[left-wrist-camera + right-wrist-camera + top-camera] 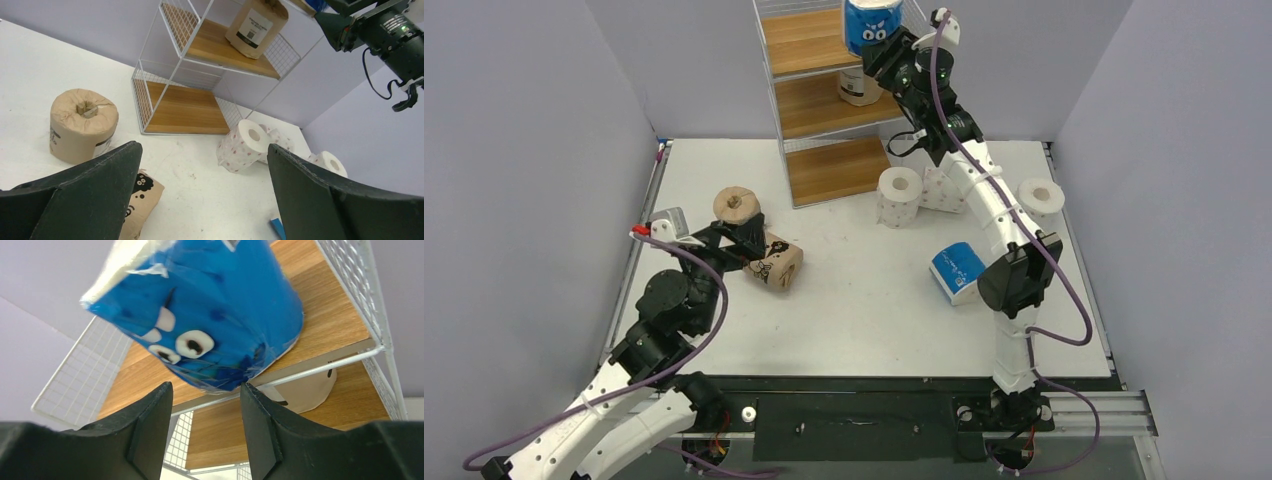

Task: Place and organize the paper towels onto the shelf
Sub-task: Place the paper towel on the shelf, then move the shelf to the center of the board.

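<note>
From overhead, my right claw is up at the shelf, its jaws about half open and empty in front of a blue roll at the front right corner of the top board. The bare wood lies beyond the claw, toward the back and left. A tan roll stands on the board below. My left claw is high over the table, well apart from the shelf, so the right arm is the one placed for this.

On the left wrist camera, the left claw's jaws are spread wide with nothing between them. An upright tan roll stands ahead to the left.

On the right wrist camera, the blue roll is upright, its long axis plumb though the view leans, and its lower end rests near the front wire rail, flat on the wood. I judge it already stands as it should on the board. The wire side panel close on the right leaves little room.
</note>
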Controlling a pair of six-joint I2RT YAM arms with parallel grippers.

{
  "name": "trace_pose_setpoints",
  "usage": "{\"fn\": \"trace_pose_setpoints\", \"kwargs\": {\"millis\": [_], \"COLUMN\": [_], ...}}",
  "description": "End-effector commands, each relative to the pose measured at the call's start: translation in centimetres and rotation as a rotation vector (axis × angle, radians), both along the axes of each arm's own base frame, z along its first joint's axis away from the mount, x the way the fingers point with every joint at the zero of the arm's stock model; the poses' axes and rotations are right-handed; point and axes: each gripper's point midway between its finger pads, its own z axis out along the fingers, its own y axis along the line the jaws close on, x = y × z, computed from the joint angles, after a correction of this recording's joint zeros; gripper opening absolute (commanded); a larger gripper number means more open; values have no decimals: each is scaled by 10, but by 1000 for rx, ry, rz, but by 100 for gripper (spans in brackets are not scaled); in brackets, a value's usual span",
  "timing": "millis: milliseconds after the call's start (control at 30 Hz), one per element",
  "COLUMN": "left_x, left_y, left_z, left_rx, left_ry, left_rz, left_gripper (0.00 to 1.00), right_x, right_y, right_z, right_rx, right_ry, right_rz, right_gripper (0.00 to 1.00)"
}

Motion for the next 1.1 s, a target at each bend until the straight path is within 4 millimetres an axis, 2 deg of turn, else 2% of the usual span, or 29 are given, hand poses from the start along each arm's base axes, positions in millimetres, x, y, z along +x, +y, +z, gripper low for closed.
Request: {"fn": "trace_pose_setpoints", "kwargs": {"millis": [0,300,367,500,567,633,700,733,833,867,933,1067], "left_x": [0,8,11,20,33,47,68,74,107,112,130,160], "left_y": [4,1,1,-1,-7,-15,-20,-24,-24,-27,-26,-20], "left_z": [-16,-23,-24,-12,-5,-3,-10,-13,-14,-13,-3,13], "left_rx": [8,46,59,81,83,76,87,79,70,62,42,31], "left_ry": [35,54,48,1,1,28,93,118,165,165,133,82], "left_rz": [21,37,45,67,71,62,66,45,44,27,34,36], "left_gripper": [97,96,96,96,96,96,96,96,96,96,96,96], "right_x": [4,13,6,-25,-44,-59,-70,-73,-75,-71,-61,-36], "right_y": [-15,-22,-24,-37,-48,-60,-76,-85,-101,-108,-112,-109], "right_z": [37,39,42,52,55,49,41,30,11,-4,-22,-60], "right_rx": [65,86,87,77,70,64,49,36,22,0,-42,-133], "right_ry": [-99,-115,-117,-141,-149,-147,-141,-122,-108,-88,-58,23], "right_rz": [-48,-70,-48,-32,-42,-65,-109,-137,-180,-200,-217,-232], "right_gripper": [48,50,52,59,62,63,64,64,64,64,64,63]}}
